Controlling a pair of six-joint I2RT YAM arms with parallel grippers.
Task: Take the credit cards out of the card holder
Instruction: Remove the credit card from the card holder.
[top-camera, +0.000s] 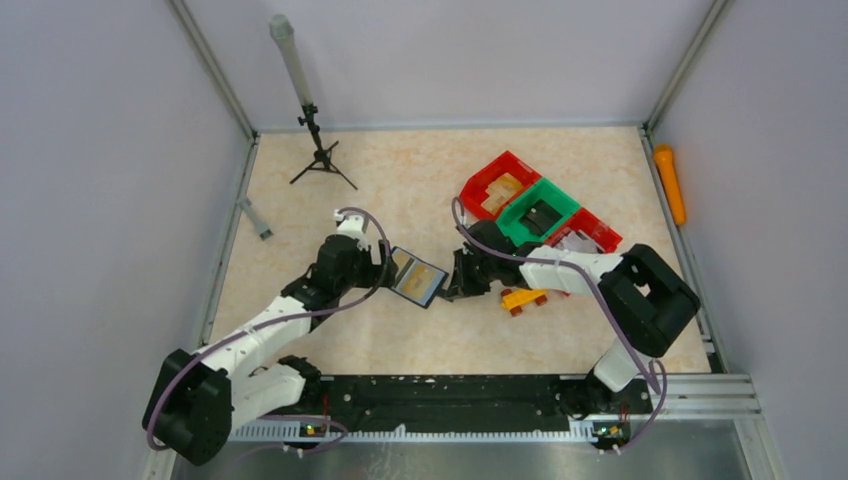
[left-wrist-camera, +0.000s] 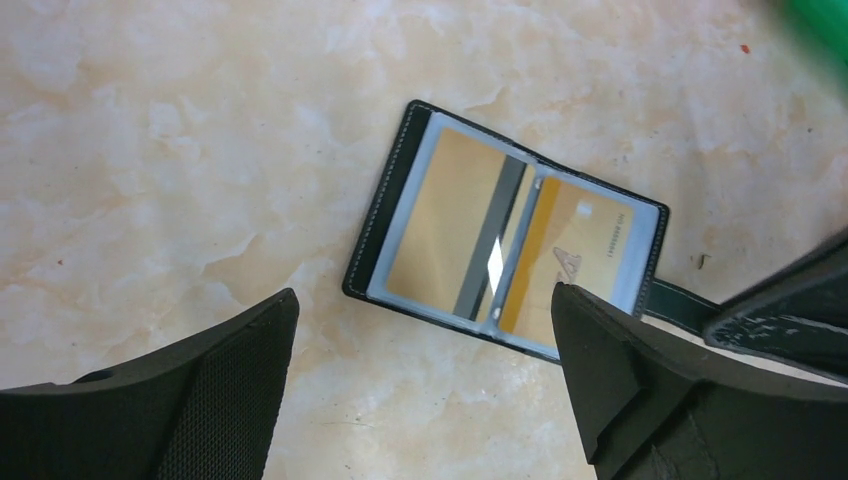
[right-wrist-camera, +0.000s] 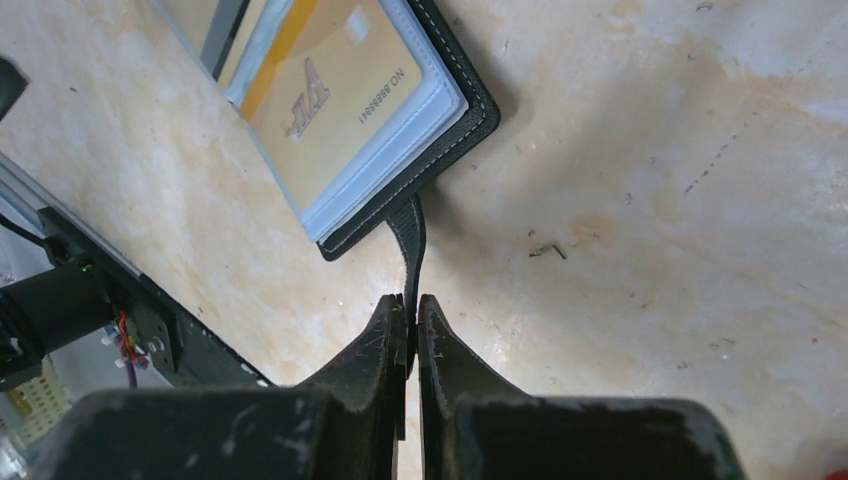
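Now the black stitched leather card holder (left-wrist-camera: 505, 245) lies open and flat near the middle of the marbled beige table (left-wrist-camera: 150, 150), with two gold credit cards (left-wrist-camera: 440, 215) showing in its clear sleeves. Our right gripper (right-wrist-camera: 411, 310) is pinched tight on the thin black strap tab (right-wrist-camera: 408, 235). Our left gripper (left-wrist-camera: 423, 290) hangs spread wide above the holder, holding nothing. We judge the strap a weak anchor: tugging a card could drag or twist the holder. Behind, the red plastic bin (top-camera: 470, 190) holds something tan, and the green plastic bin (top-camera: 512, 230) something dark.
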